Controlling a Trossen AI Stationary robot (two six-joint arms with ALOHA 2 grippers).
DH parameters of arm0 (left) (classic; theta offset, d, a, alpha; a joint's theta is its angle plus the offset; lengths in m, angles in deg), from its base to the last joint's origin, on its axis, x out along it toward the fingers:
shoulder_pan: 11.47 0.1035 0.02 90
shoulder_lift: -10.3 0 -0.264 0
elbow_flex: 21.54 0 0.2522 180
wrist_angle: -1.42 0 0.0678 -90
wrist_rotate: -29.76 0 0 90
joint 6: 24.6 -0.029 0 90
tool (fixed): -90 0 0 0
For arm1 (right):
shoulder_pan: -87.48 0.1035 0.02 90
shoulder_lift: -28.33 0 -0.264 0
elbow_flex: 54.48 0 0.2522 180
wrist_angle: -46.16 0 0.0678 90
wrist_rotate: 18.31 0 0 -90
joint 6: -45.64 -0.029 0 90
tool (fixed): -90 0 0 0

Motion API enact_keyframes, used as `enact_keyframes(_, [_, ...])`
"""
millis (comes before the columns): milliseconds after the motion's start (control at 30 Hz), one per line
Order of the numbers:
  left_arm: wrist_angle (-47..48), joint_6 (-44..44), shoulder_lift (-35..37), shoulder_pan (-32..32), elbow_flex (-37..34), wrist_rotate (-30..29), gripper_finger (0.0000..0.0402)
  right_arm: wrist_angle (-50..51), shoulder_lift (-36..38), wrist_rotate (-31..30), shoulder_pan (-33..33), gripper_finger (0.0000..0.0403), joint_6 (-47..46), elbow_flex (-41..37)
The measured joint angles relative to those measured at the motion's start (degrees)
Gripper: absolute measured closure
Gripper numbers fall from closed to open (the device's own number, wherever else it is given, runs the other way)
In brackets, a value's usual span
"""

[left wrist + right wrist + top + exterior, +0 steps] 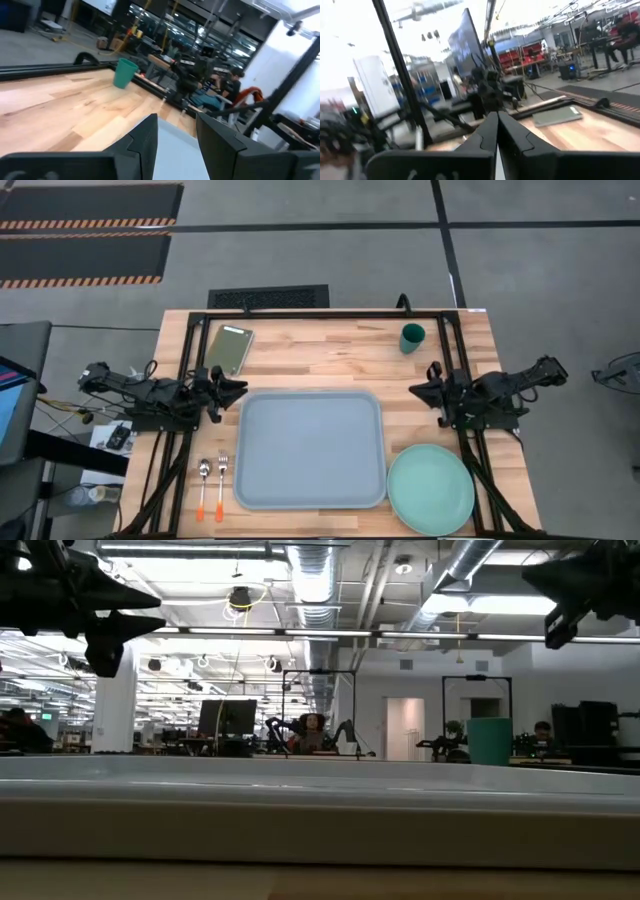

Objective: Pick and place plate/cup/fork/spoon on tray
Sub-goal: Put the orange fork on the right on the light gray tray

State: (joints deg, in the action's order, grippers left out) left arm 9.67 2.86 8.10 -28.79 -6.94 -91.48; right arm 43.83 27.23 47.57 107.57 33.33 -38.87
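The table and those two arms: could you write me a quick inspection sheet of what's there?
Surface: wooden table, black frame around it.
Job's things: tray central, holding nothing; plate right of it; fork and spoon side by side left of it; cup upright at far right.
Clutter: olive pad far left.
Grippers: left gripper open, right gripper shut, both at the tray's far corners, holding nothing.
Cables: bundle off the table's left.
Surroundings: people seated in the room behind.

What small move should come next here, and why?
Probably the right gripper should swing down toward the plate, an item on its side. The tray holds nothing yet, and both grippers hover empty beside it, left gripper open, right shut.
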Motion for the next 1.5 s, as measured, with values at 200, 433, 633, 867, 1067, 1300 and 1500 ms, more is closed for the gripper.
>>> enact_keyframes(200, [-0.99,0.68,0.0,0.02,0.0,-10.1,0.028,-4.7,0.0,-3.83,0.0,0.0369,1.6,0.06])
enact_keyframes(433, [1.44,6.03,-0.29,0.07,3.76,-5.57,0.028,-5.82,0.0,-9.29,0.0,0.0369,1.63,0.11])
enact_keyframes(633, [5.31,8.57,-6.45,0.07,11.67,1.95,0.028,-5.25,0.0,-10.82,0.0,0.0369,1.65,0.13])
enact_keyframes(867, [27.83,26.4,-19.49,0.06,24.26,9.58,0.028,-1.44,0.0,-10.87,0.0,0.035,0.15,0.15])
enact_keyframes(1067, [45.67,43.95,-32.76,-0.29,31.06,22.96,0.028,1.27,-0.02,-10.92,0.0,0.0337,-1.83,0.15])
enact_keyframes(1300, [47.85,45.17,-42.93,-6.76,31.3,31.99,0.028,2.1,0.0,-10.56,0.0,0.0337,-1.8,0.2])
enact_keyframes(1500, [52.29,44.37,-43.76,-14.04,31.3,29.85,0.028,3.71,-0.02,-10.51,0.0,0.0337,-1.83,0.22])
